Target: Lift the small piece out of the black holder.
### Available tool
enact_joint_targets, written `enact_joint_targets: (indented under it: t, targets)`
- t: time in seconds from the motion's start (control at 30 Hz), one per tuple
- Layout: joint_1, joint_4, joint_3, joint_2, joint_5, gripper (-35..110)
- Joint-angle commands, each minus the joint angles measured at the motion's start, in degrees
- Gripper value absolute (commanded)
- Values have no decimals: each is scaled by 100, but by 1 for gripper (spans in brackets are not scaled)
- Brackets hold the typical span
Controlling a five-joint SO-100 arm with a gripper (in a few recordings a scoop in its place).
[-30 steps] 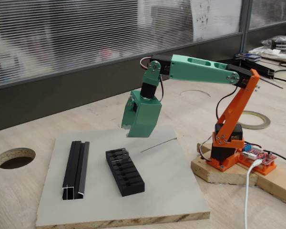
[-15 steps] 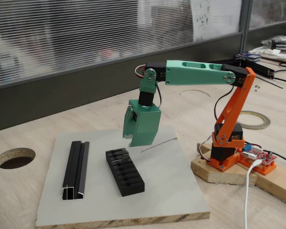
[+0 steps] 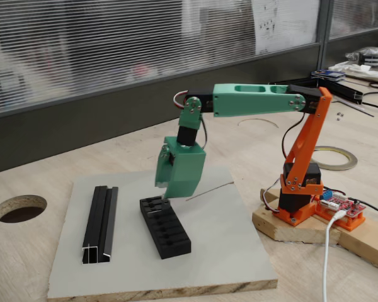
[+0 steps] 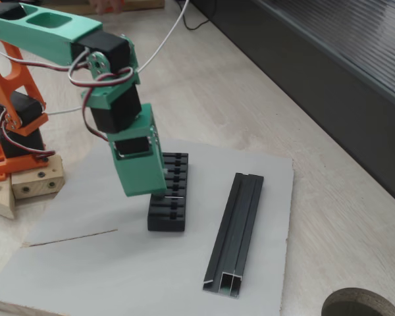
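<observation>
The green gripper [image 3: 168, 195] is hanging with its tip just over the far end of the black holder [image 3: 166, 228], very near or touching it; in the other fixed view the gripper [image 4: 159, 194] is covering the middle slots of the holder [image 4: 168, 208]. I cannot tell if its fingers are spread or closed, because the green shell is hiding them in both fixed views. The small piece is sitting in a slot near the far end of the holder, just under the gripper tip.

The holder is a black plastic block with a row of slots on top. To its side, well apart, a long black grooved rail [image 3: 101, 223] is lying almost parallel, with free room between them. Both are resting on a smooth grey board [image 3: 227, 239] with a raw wood edge. The board is lying on a pale wooden table [image 3: 25, 251] with a round hole [image 3: 19, 207]. Behind, a ribbed see-through partition is standing.
</observation>
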Motion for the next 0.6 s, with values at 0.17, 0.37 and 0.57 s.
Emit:
enact_joint_targets:
  t: [0.17,0.37,0.57]
  targets:
    - [-149,-18,26,35,26,35]
    - [-149,-18,35,18,26,35]
    - [-149,-79,299,-220,26,35]
